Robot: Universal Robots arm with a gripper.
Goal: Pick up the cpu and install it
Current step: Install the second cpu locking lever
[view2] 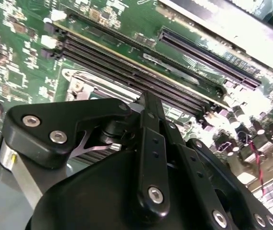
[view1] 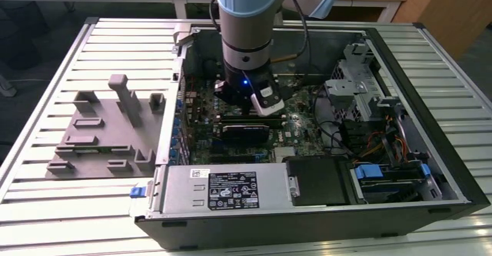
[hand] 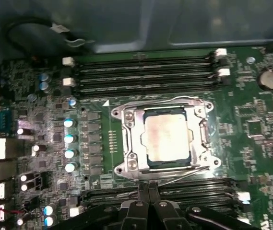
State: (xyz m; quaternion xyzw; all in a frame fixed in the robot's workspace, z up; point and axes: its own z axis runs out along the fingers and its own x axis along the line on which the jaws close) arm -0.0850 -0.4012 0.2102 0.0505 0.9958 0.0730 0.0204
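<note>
Black hinged pincer (hand: 148, 203) beside flat silvery square cpu (hand: 167, 139).

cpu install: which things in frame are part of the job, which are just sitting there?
Part of the job:
- cpu, lying in the socket frame on the motherboard
- gripper, low over the board beside the socket

Just lying about:
- grey fixture tray outside the case
- power supply
- drive cage
- memory slots
</note>
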